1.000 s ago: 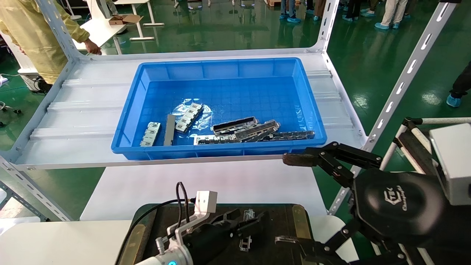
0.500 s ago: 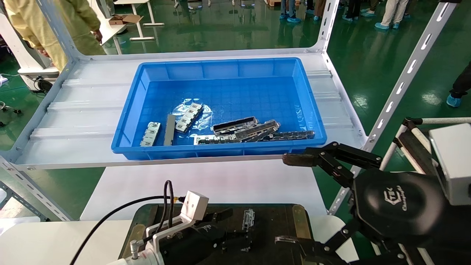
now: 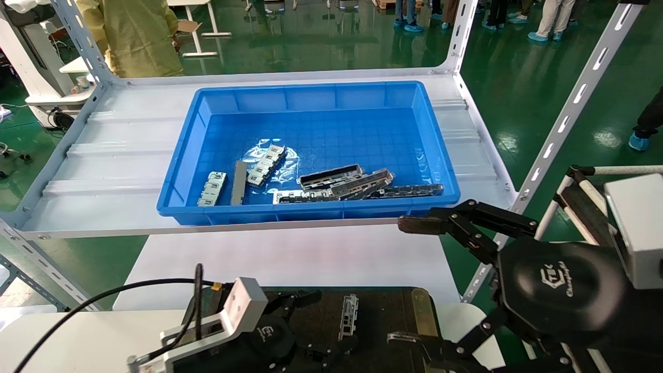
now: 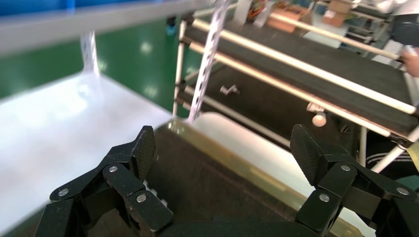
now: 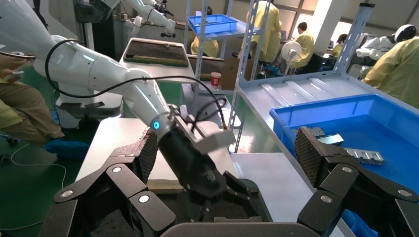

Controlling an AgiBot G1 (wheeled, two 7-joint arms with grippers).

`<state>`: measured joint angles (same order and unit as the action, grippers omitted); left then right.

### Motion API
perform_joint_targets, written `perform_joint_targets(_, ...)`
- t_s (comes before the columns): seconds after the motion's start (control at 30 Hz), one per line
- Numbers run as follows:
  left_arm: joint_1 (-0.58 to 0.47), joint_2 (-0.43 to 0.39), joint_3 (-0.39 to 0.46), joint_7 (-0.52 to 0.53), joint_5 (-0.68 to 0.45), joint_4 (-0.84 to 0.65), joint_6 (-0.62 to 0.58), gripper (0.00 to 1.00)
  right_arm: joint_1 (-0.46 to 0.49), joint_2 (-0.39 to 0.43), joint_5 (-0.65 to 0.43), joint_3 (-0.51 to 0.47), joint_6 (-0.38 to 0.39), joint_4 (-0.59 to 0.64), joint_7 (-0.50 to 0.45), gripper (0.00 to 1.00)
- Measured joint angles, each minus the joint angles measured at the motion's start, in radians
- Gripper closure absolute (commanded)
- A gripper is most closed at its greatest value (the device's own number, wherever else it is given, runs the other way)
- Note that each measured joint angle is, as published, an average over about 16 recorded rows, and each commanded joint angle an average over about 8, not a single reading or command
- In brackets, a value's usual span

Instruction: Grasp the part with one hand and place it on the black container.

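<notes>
The part (image 3: pixel 348 317) is seen lying on the black container (image 3: pixel 393 321), long axis running 12 to 6, just at 3 o'clock of the wide-open, empty left hand (image 3: pixel 303 331), while the wide-open right hand (image 3: pixel 414 280) is parked farther off.

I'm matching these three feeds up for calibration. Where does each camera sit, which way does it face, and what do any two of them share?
Head: on the robot's head, facing forward and down at the blue bin and black container; shows left gripper and right arm.
Left wrist: on the left arm, looking past its open fingers over the container.
Right wrist: on the right arm, looking between its open fingers at the left arm and bin.
Shared: head and right wrist both show bin and left gripper.
</notes>
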<state>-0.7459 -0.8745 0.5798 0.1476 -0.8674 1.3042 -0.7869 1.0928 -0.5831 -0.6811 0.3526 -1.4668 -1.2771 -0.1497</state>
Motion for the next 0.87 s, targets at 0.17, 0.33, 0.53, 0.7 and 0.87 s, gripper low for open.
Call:
perform_joint_targets(0.17, 0.029, 0.003, -0.075, -0.157, 0.085, -0.05, -0.134, 0.0, 0.0, 0.0, 0.0, 0.0, 0.0, 0.0, 0.0, 0.0)
perform_joint_targets(0.33, 0.044, 0.009, -0.123, -0.257, 0.147, -0.094, -0.246, 0.0, 0.0, 0.0, 0.0, 0.0, 0.0, 0.0, 0.0, 0.0)
perform_joint_targets(0.53, 0.052, 0.034, -0.148, -0.295, 0.183, -0.109, -0.322, 0.0, 0.0, 0.0, 0.0, 0.0, 0.0, 0.0, 0.0, 0.0)
perform_joint_targets(0.7, 0.061, 0.056, -0.159, -0.294, 0.201, -0.094, -0.346, 0.0, 0.0, 0.0, 0.0, 0.0, 0.0, 0.0, 0.0, 0.0)
perform_joint_targets(0.87, 0.069, 0.072, -0.166, -0.289, 0.212, -0.078, -0.353, 0.0, 0.0, 0.0, 0.0, 0.0, 0.0, 0.0, 0.0, 0.0)
